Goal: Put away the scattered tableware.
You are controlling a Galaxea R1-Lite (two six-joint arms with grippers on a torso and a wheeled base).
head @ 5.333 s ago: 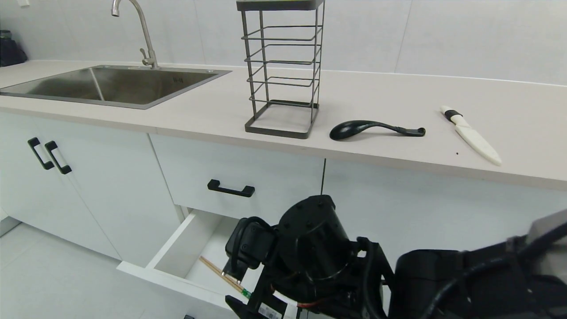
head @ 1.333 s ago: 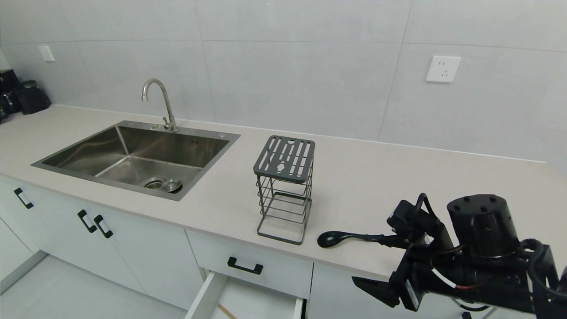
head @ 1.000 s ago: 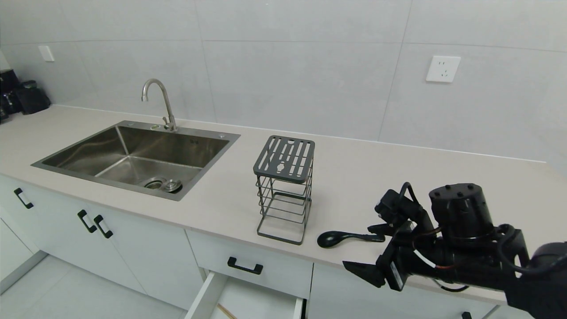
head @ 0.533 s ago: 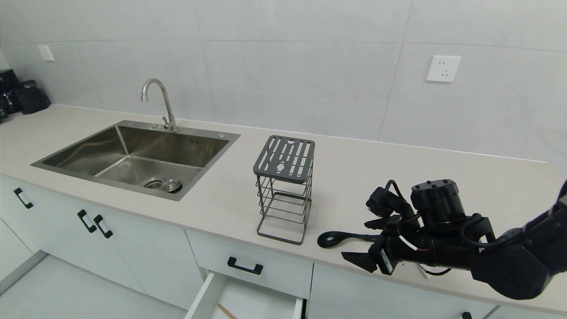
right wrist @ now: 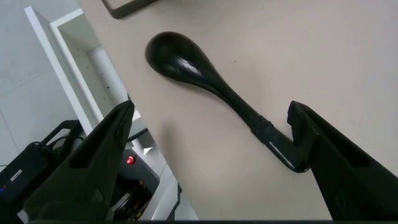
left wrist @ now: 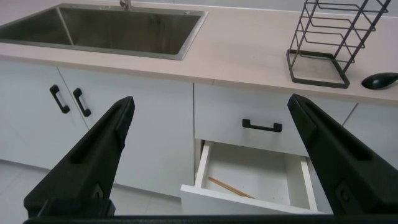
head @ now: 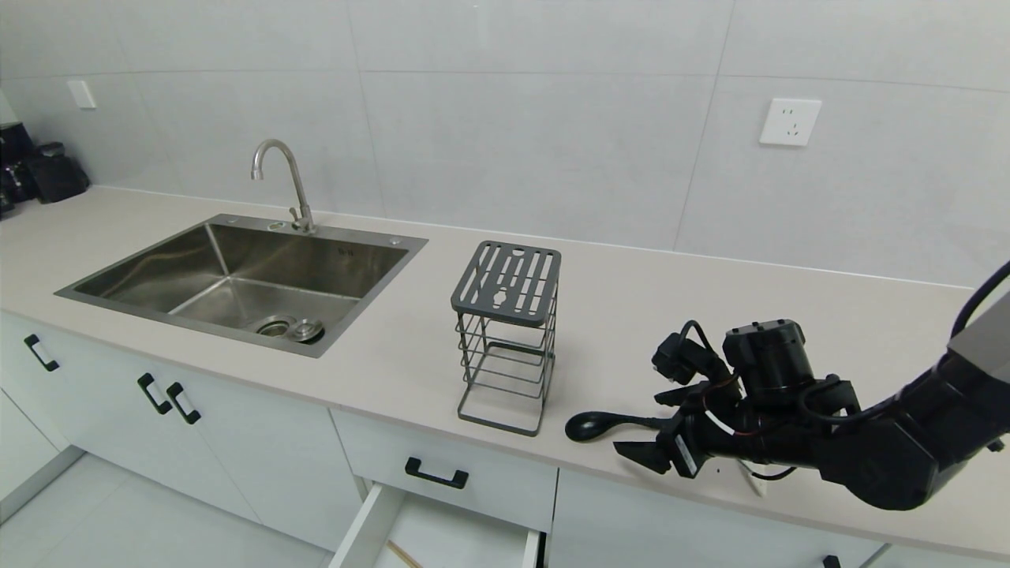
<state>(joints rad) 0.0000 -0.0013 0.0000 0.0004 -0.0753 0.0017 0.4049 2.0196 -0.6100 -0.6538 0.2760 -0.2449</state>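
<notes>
Right jaws first: they hang low over the bench (head: 394, 371), spread wide and gripping nothing. The pale top runs out ahead of them and far off to my left. Down that way, well apart from these jaws and beyond the rack, sits the steel sink (head: 316, 264) with its curved tap (head: 280, 177) at the back rim.

Now my left jaws: also parted wide, with nothing between the fingers (left wrist: 87, 162). They face the white cabinet fronts. Ahead of them and lower, the drawer (left wrist: 242, 198) stands pulled out beneath the closed one with the black handle (left wrist: 262, 127).

Back to the right. The wire rack (head: 505, 339) stands upright on the bench, near the front edge, just past the tips of my right jaws. Its slotted top plate is level.

And here is the piece I am over: the black spoon (right wrist: 205, 78) lies flat on the bench. Its handle runs in between my two right fingers, and its bowl pokes out ahead of the tips toward the rack's foot, near it but apart. The hooked end of the handle sits close against one finger. I cannot tell whether they touch.

Smallest of all, a pair of chopsticks (left wrist: 230, 186) lies slantwise on the drawer floor, ahead of my left jaws.
</notes>
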